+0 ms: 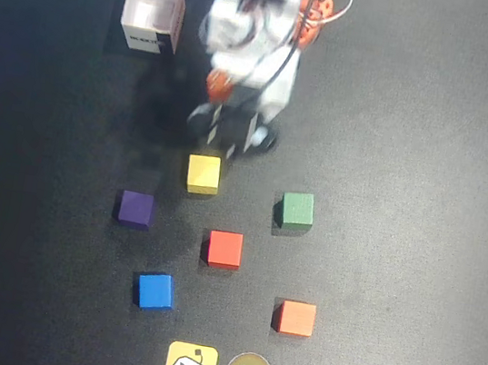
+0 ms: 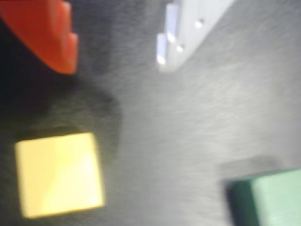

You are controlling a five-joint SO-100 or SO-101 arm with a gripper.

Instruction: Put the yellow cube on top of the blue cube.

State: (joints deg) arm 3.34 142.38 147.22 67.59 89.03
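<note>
A: Where is the yellow cube (image 1: 203,174)?

B: A little above the middle of the overhead view, flat on the dark mat (image 1: 429,173), nothing on it. In the wrist view it fills the lower left corner (image 2: 59,174), blurred but plainly free.

A: And the blue cube (image 1: 154,290)?

B: Lower left of centre in the overhead view, well apart from the yellow one, top bare. It does not show in the wrist view.

A: What lies between them?

B: The red cube (image 1: 225,249) sits off to the right of the straight line from yellow to blue, the purple cube (image 1: 135,208) to its left. The green cube (image 1: 296,209) is right of yellow; its corner shows at the lower right of the wrist view (image 2: 268,197).

A: The claw?

B: The gripper (image 1: 231,130) hangs just above the yellow cube in the overhead picture, near it but not on it. In the wrist view the orange finger (image 2: 44,33) is at upper left and the white one at top centre, a wide gap between them and nothing held.

A: So which step?

B: I judge it the approach to the pick; no grasp yet. Next the claw must shift over the yellow cube, straddle it, come down and close. The carry should then pass between purple and red.
</note>
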